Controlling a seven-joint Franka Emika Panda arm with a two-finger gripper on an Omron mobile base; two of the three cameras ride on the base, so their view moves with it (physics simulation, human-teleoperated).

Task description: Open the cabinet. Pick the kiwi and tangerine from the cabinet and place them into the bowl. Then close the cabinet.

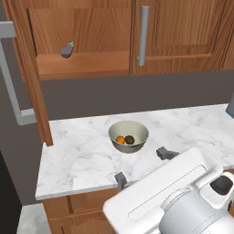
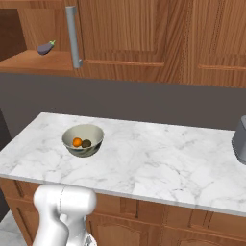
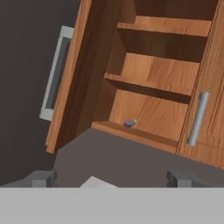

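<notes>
- Fruit transfer looks done: tangerine and kiwi lie side by side, touching or nearly so, inside the bowl, which sits on the white marble surface below the cabinet.
- Step in hand, by the look of it: closing the cabinet. Its left door is swung out edge-on twd the robot, grey bar handle on the outer face; right door is shut.
- End effector hangs low over the surface's front edge, fingers wide apart, nothing betw. them; hand view looks up at the open compartment.
- Next move prob. calls for a swing up and left to get behind the open door's outer face, then a push along its arc until flush w/ the frame.
- A small purple eggplant w/ green stem rests on the cabinet floor, not a task item.
- Materials: reddish-brown panelled wood w/ visible grain; smooth grey metal-look handles; veined glossy marble; bowl plain, round, grey-beige outside, cream inside. Tangerine round, bright orange; kiwi dark, oval.
</notes>
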